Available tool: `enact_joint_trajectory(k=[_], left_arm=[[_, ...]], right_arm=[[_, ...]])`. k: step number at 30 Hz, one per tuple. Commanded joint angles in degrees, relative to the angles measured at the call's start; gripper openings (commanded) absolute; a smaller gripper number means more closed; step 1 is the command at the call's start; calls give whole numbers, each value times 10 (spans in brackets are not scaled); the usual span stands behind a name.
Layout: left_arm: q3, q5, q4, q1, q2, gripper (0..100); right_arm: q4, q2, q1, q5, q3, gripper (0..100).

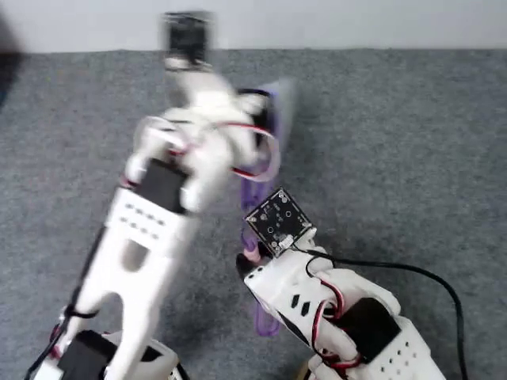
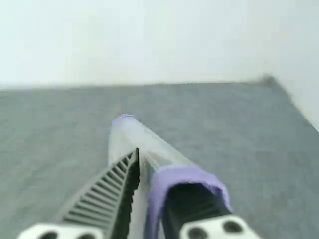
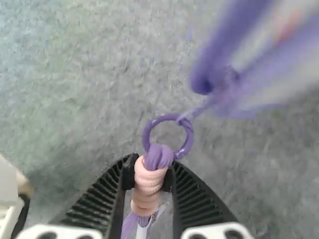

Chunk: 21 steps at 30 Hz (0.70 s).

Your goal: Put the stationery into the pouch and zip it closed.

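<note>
High above the table: my left pincer holds the pouch at 12 o'clock, long axis running down to my right pincer at 6. Left wrist: jaws clamped on the pouch's end. Right wrist: jaws clamped on the zip pull, whose ring leads ahead to the pouch

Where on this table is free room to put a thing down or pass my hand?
Free: the grey table right of the pouch, from the wall down to the black cable; also the far-left corner beside the left arm. Crowded: the middle, where the pouch and its pull cord run across to the right arm.
</note>
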<state>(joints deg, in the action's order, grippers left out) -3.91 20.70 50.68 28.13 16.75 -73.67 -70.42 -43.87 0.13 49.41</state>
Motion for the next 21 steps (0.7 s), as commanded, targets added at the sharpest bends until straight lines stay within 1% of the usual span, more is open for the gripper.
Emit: enact_joint_trajectory(k=[1, 4, 7, 9, 14, 17, 21], left_arm=[[-22, -53, -44, 69, 14, 36], [-45, -52, -43, 73, 20, 120], [-34, -17, -33, 49, 21, 203], [-15, -2, -13, 39, 21, 234], [29, 4, 43, 42, 21, 249], [75, 21, 66, 41, 21, 250], [169, 24, 104, 41, 21, 250]], right_arm=[[-20, -27, -15, -7, -24, 8], [-48, -51, -14, -8, -23, 8], [-77, -74, -14, -8, -23, 8], [-82, -90, -14, -8, -13, 8], [-80, -133, -14, -7, 32, 8], [-79, -157, -13, -6, 55, 8], [-58, -179, 21, -6, 84, 8]])
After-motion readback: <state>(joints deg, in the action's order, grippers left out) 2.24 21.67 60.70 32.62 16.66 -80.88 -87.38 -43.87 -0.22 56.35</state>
